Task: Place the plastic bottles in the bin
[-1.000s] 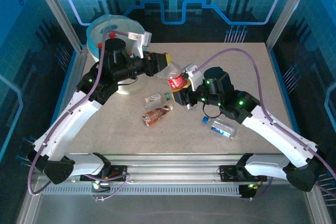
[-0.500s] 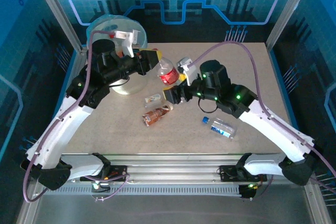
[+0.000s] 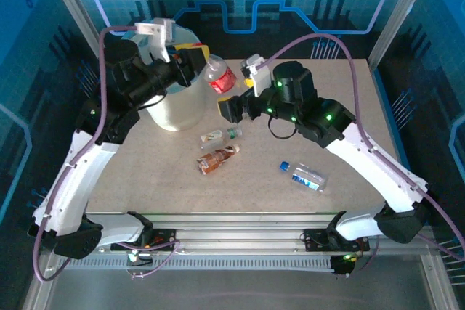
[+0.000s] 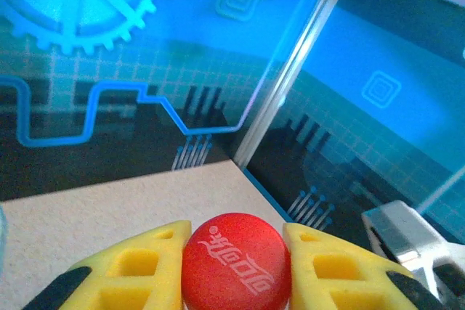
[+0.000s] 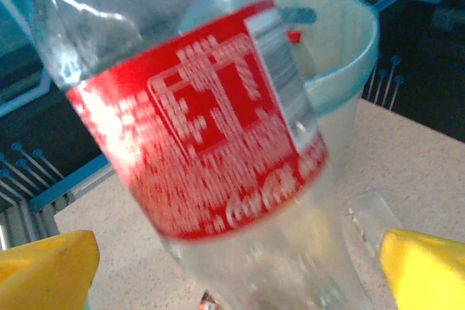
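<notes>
Take the table (image 3: 290,205) first. It carries three loose bottles, so the job is well short of finished.

The bin (image 3: 176,110) is your reference for everything else. From above, the left arm covers most of its mouth. In the right wrist view its blue-lined rim (image 5: 356,49) is visible, with a small red thing inside that is too blurred to name. How many bottles are already in there can't be told.

Your left hand (image 3: 190,63) hangs at the bin's right rim. It is clamped on the neck of the red-label bottle (image 3: 220,78), and its yellow fingers (image 4: 138,274) press in from both sides just under the red cap (image 4: 234,265).

Your right hand (image 3: 231,107) sits a little further right of the bin, with its jaws spread wide. In its own view the red-label bottle (image 5: 211,143) stands between the fingers but touches neither of them, so only the left hand carries it.

The red-label bottle is raised off the table just to the right of the bin, not yet over the opening. It looks like the step in hand is to swing it over the rim and let go.

Three bottles then remain, all on the near side of the bin:
- The green-capped bottle (image 3: 218,136) lies closest to the bin.
- The brown bottle (image 3: 216,159) lies just beyond it.
- The blue-capped bottle (image 3: 304,176) lies well away to the right.
</notes>
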Controlling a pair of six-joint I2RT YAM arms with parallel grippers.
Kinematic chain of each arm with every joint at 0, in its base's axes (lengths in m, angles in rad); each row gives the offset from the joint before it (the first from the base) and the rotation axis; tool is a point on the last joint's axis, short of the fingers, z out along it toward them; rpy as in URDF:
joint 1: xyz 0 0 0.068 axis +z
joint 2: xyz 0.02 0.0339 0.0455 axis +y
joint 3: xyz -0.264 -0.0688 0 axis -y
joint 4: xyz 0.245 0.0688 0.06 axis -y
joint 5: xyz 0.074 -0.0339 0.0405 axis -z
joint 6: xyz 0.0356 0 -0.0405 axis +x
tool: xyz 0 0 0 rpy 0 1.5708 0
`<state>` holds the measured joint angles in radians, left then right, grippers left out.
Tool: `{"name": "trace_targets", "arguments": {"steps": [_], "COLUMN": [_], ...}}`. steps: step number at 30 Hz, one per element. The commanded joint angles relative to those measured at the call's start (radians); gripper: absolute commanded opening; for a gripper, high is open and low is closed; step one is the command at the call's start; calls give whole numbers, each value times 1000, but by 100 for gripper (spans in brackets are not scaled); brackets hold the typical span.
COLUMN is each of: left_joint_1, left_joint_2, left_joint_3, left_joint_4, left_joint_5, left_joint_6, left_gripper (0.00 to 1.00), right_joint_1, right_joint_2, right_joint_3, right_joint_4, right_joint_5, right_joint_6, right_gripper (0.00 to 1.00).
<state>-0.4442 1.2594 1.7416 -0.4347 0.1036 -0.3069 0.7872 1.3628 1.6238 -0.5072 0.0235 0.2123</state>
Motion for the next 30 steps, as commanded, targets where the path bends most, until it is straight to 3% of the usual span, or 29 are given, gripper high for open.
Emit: {"name": "trace_targets", "arguments": {"steps": [1, 8, 16, 30], "left_joint_1": [31, 103, 182, 421], "left_joint_2": [17, 77, 166, 325], "left_joint_3": [77, 213, 317, 435], "left_joint_4": [-12, -21, -18, -54], "left_joint_5": [-72, -116, -225, -175], "left_joint_6": [51, 72, 152, 116], "left_gripper": [0, 0, 0, 0], "right_joint_1": [14, 14, 14, 44], "right_joint_2": [-7, 0, 126, 380], "right_joint_3": [52, 88, 225, 500], "right_joint_4": [25, 131, 130, -30], "right_joint_5": [57, 107, 149, 99], "right_joint_6": [41, 122, 205, 259], "right_gripper": [100, 100, 100, 99]}}
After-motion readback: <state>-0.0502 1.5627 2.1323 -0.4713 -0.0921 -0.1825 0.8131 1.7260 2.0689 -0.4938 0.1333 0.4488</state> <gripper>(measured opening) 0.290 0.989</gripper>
